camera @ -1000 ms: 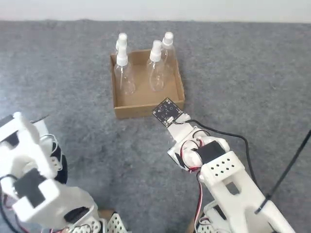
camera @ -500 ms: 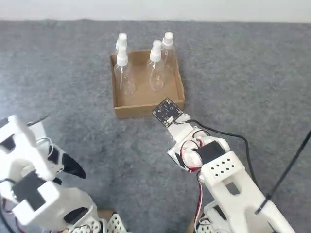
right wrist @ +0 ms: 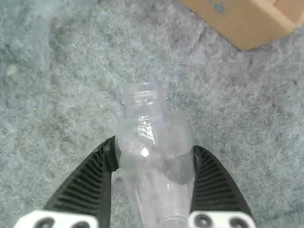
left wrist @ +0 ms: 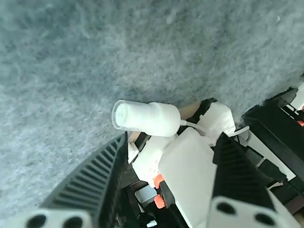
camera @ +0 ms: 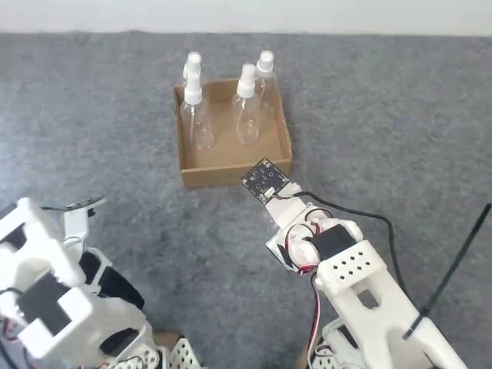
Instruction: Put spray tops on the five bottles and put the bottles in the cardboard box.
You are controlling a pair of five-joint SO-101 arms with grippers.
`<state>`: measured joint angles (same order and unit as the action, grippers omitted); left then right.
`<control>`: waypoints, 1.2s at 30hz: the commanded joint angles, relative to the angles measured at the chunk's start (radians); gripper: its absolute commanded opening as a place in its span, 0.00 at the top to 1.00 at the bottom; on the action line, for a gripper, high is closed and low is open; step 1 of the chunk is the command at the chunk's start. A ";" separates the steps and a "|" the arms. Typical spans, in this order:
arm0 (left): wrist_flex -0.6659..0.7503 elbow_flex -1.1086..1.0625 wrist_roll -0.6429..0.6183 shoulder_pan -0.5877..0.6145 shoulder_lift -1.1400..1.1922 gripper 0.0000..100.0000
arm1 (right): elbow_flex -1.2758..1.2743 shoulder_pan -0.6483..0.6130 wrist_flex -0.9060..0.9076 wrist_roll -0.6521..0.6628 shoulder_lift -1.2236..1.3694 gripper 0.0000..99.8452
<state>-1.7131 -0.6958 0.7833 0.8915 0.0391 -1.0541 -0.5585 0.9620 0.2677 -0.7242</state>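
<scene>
R jaws clamp bottle, base cut off.

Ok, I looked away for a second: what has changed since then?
The left arm has shifted and turned in place; no grasp or release shows. The right gripper stays shut on the open bottle; the cardboard box and its four topped bottles are unchanged.

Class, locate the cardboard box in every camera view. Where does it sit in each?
High view: cardboard box upper centre, four capped bottles standing inside.
Right wrist view: a box corner, past the uncapped bottle in the right gripper.
Left wrist view: faces the spray top and grey carpet instead.
Shared landmark: the grey carpet.
</scene>
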 commanded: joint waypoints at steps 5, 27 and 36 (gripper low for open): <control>0.127 -0.104 0.018 -0.002 -0.038 0.73 | 0.014 0.015 -0.025 0.003 -0.010 0.92; 0.203 -0.097 -0.285 -0.351 -0.051 0.85 | 0.014 0.016 -0.025 0.003 -0.016 0.92; 0.196 0.033 -0.477 -0.436 -0.051 0.87 | 0.014 0.016 -0.025 0.003 -0.019 0.92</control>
<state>-1.5121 -0.7572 0.4074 0.4925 0.0361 -1.0541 -0.5585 0.9620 0.2677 -0.7242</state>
